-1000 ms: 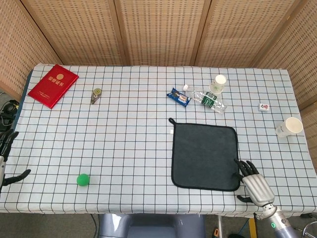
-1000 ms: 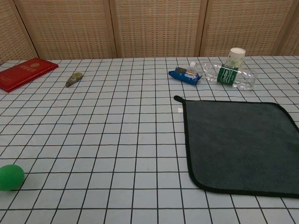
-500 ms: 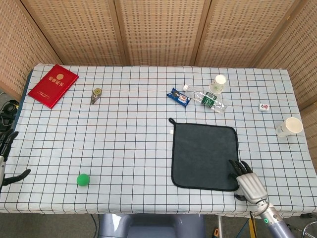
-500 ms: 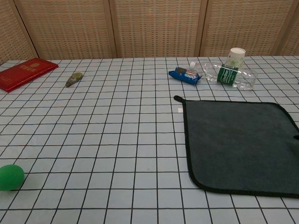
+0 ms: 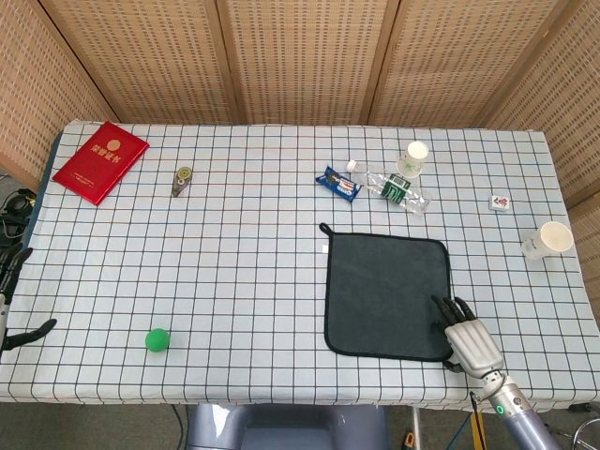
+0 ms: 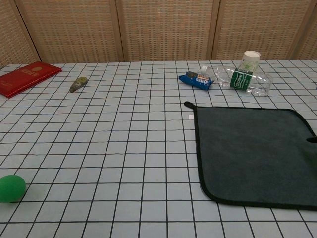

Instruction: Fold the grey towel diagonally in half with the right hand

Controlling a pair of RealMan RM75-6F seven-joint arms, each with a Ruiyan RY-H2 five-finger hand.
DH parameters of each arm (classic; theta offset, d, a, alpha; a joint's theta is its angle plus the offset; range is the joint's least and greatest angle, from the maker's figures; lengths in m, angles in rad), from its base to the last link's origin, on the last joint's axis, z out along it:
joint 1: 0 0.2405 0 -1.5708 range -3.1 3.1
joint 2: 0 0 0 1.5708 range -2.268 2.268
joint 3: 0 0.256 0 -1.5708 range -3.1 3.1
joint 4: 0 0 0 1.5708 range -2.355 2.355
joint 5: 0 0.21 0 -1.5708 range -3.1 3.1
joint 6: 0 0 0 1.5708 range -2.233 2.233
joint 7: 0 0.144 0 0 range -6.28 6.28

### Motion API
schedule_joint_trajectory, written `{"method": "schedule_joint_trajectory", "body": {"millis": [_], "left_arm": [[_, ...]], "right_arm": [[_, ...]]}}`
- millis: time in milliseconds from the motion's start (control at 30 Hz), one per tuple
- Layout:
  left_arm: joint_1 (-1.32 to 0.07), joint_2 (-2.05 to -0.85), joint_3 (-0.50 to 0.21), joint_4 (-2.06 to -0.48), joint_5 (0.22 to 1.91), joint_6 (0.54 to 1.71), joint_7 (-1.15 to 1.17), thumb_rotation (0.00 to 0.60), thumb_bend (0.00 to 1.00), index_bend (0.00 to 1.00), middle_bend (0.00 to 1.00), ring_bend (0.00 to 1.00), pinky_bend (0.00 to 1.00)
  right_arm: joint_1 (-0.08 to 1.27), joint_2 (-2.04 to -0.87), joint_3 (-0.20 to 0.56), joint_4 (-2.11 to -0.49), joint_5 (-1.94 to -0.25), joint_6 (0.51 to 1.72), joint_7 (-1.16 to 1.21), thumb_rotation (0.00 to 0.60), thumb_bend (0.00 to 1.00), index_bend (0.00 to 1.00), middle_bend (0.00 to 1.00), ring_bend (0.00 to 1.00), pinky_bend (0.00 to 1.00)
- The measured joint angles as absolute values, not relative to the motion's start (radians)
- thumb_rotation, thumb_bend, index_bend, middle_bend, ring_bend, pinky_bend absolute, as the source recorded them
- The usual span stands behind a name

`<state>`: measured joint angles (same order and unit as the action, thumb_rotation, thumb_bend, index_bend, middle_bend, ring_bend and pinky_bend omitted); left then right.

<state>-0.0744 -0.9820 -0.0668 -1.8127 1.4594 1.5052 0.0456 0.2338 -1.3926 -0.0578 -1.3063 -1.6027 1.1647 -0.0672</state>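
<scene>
The right hand (image 5: 466,335) (fingers spread, holding nothing) has crept onto the grey towel (image 5: 386,294) corner; checked tablecloth (image 5: 234,272), wicker screens (image 5: 300,56).

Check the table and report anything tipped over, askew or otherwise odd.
One thing stands out: the plastic bottle lies on its side behind the grey towel, beside an upright paper cup. The towel lies flat and unfolded.
</scene>
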Motion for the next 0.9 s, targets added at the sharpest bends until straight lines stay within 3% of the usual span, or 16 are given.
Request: {"method": "schedule_joint_trajectory", "body": {"millis": [133,400,667,900], "left_arm": [[-0.076,-0.983,-0.067,-1.812,1.458,1.502,0.047,0.6,0.0,0.0,0.0,0.0,0.0],[-0.077,-0.983,-0.069,-1.812,1.456,1.502,0.048,0.6,0.0,0.0,0.0,0.0,0.0],[-0.077,-0.983,-0.068,-1.811,1.457,1.502,0.048,0.6,0.0,0.0,0.0,0.0,0.0],[-0.077,-0.985,-0.067,-1.812,1.458,1.502,0.052,0.6,0.0,0.0,0.0,0.0,0.0]], "right_arm": [[0.24,-1.39,-0.058,-1.31,-1.598,1.158,-0.07,0.6,0.31,0.43,0.01,0.0,0.0],[0.248,-1.392,-0.064,-1.311,-1.593,1.146,-0.071,0.6,0.52,0.43,0.01,0.0,0.0],[0.251,-1.388,-0.07,-1.307,-1.594,1.151,-0.072,0.6,0.56,0.43,0.02,0.0,0.0],[0.252,-1.388,-0.073,-1.305,-1.599,1.16,-0.056,0.6,0.61,0.51,0.03,0.0,0.0]]}}
